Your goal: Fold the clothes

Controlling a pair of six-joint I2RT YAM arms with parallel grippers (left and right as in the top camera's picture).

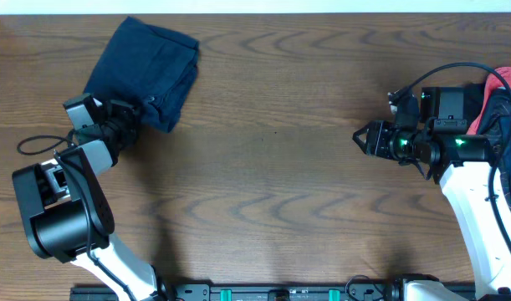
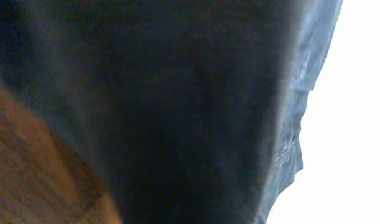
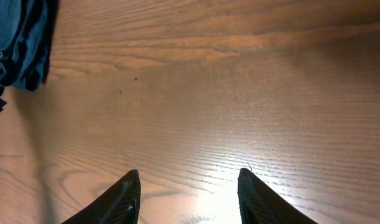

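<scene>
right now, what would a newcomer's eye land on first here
The navy shorts, folded at the table's far left corner, with the left pincer shut at their near edge. At the right, the right pincer hangs open over bare wood, a red cloth behind its arm.

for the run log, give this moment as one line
shorts: folded, far left | left claw: shut on shorts | right claw: open, empty, above table

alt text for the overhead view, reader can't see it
Dark navy-blue cloth shorts lie folded at the upper left of a brown wooden table, with the left gripper closed at their lower edge. The right gripper hangs open and empty over bare wood at the right.
</scene>
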